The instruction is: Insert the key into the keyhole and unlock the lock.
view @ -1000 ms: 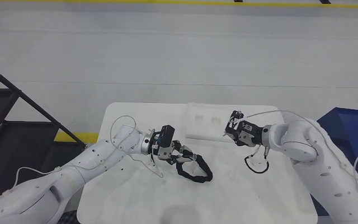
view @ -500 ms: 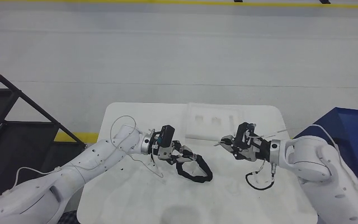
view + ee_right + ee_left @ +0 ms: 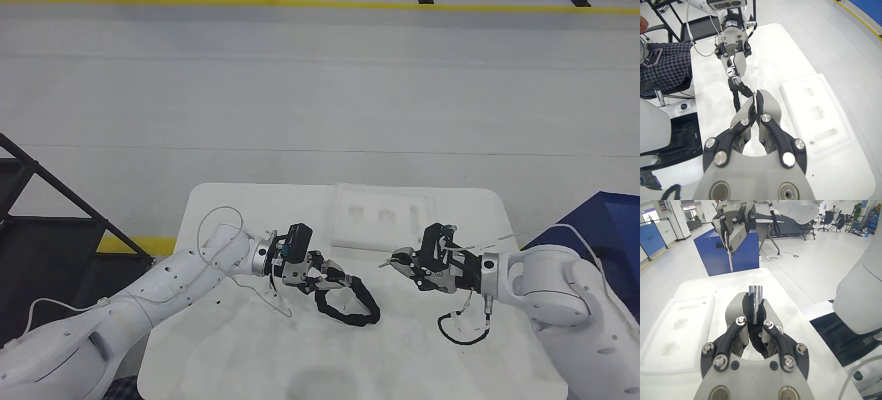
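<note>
**A:** Which step is being worked on here?

**B:** By the look of it, the approach is being made and nothing is being inserted yet. The key (image 3: 729, 255) is being held over the table (image 3: 250, 350) by the right gripper (image 3: 755, 98). Its head is being pinched between the closed fingers, and its blade is being pointed out toward the lock (image 3: 755, 300).

**A:** And where is the lock being kept?

**B:** Its shiny barrel is being clamped by the left gripper (image 3: 753, 303), whose fingers are closed around it. The black cable (image 3: 348, 305) is being left to trail onto the table below. The keyhole (image 3: 730, 71) is being presented toward the right arm. A clear gap is being kept between the blade tip and the keyhole.

**A:** What is being called for next?

**B:** As a judgement only, the blade is being asked to line up with the slot in both height and roll. Then a straight, slow push along the barrel's axis is being called for. A turn comes only once the blade is fully seated.

**A:** Is anything else being risked?

**B:** The barrel is being gripped on a smooth round surface, so it may be twisted in the fingers when the key is turned. The foam tray (image 3: 380, 215) is lying beside the work and is not being touched.
</note>
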`<act>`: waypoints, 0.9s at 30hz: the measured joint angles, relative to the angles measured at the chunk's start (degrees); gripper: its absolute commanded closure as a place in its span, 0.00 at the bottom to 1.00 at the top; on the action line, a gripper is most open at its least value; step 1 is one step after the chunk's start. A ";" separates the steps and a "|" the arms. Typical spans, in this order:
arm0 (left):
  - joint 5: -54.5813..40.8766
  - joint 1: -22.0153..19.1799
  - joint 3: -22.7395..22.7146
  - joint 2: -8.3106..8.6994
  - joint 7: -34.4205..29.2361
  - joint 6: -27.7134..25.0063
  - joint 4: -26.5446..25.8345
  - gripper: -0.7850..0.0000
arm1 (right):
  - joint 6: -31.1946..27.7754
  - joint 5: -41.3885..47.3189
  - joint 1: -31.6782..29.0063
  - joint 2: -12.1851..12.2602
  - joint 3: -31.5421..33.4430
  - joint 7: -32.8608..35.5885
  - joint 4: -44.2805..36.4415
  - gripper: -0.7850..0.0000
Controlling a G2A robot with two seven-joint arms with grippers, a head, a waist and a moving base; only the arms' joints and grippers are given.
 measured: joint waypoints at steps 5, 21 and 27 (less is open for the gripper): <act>-1.03 2.63 -1.80 0.23 -1.96 4.77 -2.27 1.00 | 2.80 5.36 -0.56 -0.07 -0.56 -1.26 0.00 1.00; 6.51 5.79 -4.34 -2.68 6.87 20.64 -2.32 1.00 | 12.40 14.44 -7.72 0.98 3.89 0.80 -9.36 1.00; 6.96 6.38 -5.19 -2.99 10.46 19.47 -2.31 1.00 | 13.75 12.97 -8.69 0.99 4.60 -0.79 -9.86 1.00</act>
